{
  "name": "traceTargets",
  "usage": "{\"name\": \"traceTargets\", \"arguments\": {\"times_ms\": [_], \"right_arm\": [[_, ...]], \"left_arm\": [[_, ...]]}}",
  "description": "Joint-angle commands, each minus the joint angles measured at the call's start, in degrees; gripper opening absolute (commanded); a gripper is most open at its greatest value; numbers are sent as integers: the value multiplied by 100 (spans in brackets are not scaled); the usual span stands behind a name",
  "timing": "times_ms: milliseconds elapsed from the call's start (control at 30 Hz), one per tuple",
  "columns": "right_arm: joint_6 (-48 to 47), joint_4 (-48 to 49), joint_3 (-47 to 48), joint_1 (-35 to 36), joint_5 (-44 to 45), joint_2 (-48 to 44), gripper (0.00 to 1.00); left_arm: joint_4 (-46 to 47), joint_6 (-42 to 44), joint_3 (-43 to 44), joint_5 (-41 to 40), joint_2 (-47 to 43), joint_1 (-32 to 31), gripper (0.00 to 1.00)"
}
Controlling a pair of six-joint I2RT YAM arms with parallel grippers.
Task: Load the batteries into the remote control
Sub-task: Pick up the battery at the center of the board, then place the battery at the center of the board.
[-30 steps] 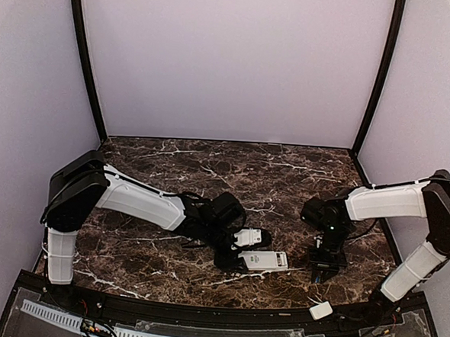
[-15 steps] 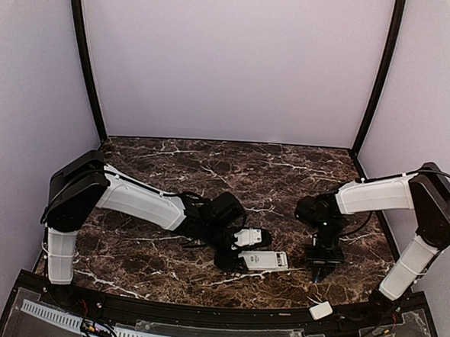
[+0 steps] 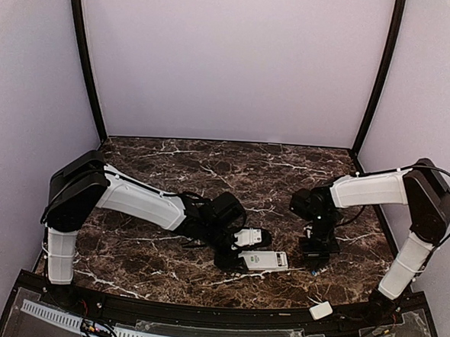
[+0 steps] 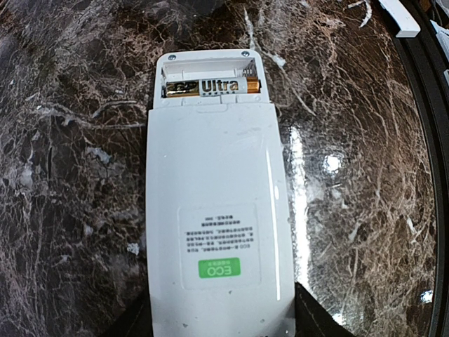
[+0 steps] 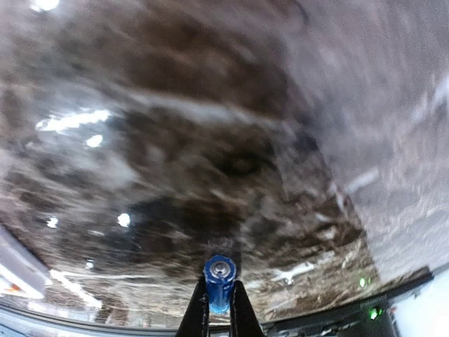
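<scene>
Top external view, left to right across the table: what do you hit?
Left gripper → remote, held by it → right gripper, clamping a battery. White cover skipped: it overlaps the right gripper's span.

Your remote control [image 3: 264, 260] lies on the table [image 3: 210, 167], one battery [image 4: 210, 87] inside it; the cover [image 3: 321, 310] sits to its right, nearer you.

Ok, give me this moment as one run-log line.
left hand: grips remote control, back up | compartment: open, one cell seated | right hand: shut on blue battery | cover: off, near edge
</scene>
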Motion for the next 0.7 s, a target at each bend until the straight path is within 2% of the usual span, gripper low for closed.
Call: {"name": "traceTargets", "arguments": {"times_ms": [0, 333, 533, 667], "right_arm": [[-574, 935, 234, -47, 273, -73, 0], [-1232, 1542, 379, -42, -156, -1002, 0], [-1131, 1559, 546, -53, -215, -1006, 0], [-686, 991, 810, -357, 212, -690, 0]], "left_arm": [[-1000, -120, -229, -86, 542, -29, 16], [-1000, -107, -220, -82, 559, -24, 17], [-1012, -111, -204, -81, 560, -29, 24], [-1041, -108, -187, -86, 572, -27, 33]]}}
